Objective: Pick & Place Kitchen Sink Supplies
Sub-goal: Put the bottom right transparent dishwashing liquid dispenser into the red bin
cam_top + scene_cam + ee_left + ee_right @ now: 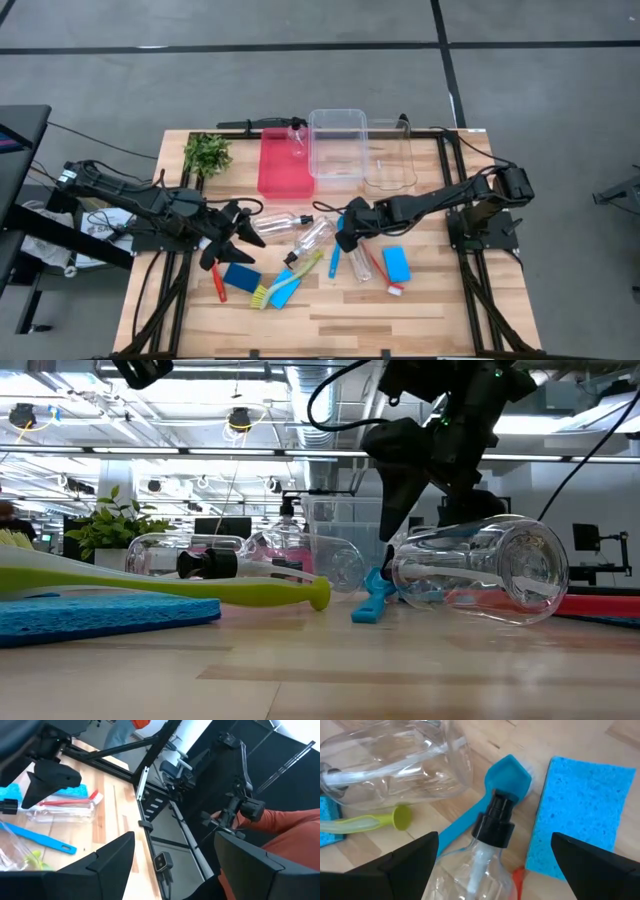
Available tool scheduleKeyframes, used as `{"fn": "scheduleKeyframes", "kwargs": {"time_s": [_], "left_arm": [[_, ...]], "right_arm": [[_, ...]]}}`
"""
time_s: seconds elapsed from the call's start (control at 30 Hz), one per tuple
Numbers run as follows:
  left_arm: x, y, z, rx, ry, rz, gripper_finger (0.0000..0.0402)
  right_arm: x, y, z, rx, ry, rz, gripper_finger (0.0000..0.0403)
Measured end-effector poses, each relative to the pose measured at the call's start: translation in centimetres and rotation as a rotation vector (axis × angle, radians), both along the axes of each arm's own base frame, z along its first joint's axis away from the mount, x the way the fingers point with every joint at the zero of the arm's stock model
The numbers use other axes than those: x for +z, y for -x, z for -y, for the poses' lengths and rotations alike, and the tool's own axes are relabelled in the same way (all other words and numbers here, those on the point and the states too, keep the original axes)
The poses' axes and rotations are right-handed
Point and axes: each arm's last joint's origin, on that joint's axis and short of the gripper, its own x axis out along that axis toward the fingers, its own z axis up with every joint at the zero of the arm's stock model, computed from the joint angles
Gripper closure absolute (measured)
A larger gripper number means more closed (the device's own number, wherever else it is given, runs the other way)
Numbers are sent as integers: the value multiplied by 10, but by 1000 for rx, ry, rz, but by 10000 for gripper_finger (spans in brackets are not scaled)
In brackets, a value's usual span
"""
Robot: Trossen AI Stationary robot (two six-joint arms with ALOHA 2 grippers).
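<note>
While both arms reach inward over the bench (420,300), the stock lies as follows; left gripper (236,232), fingers spread wide and holding nothing, near the left edge, just beside the base of a clear bottle (278,222) lying on its side; right gripper (349,226), fingers likewise wide and empty, at mid-bench above the black cap (494,821) of a second bottle (358,260); a third bottle (313,237) lies tilted between the two grippers.

Sponges: one blue sponge (396,264) toward the right edge, just beside the second bottle; another blue sponge (241,276) below the left gripper, toward the front edge.

Brushes: a yellow-green brush (296,273) lying across a third blue sponge near the front middle; a red brush (219,283) beside the left sponge; a blue brush (485,802) under the right gripper.

Along the back edge: leafy plant (206,153) at the left corner; red tray (282,163); two clear bins (337,143), side by side.
</note>
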Motion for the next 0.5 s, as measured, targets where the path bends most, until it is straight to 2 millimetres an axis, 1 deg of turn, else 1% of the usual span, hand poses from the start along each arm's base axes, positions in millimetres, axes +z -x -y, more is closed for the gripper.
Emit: {"fn": "scheduleKeyframes", "kwargs": {"time_s": [0.17,0.37,0.5], "left_arm": [[0,-1,-1,15,0,0,124],[0,-2,-5,44,-3,2,124],[0,-2,-6,50,-3,2,124]], "right_arm": [[-5,-2,0,12,-3,-18,23],[-25,-12,-5,39,-38,-68,23],[-34,-16,-6,39,-55,-90,23]]}}
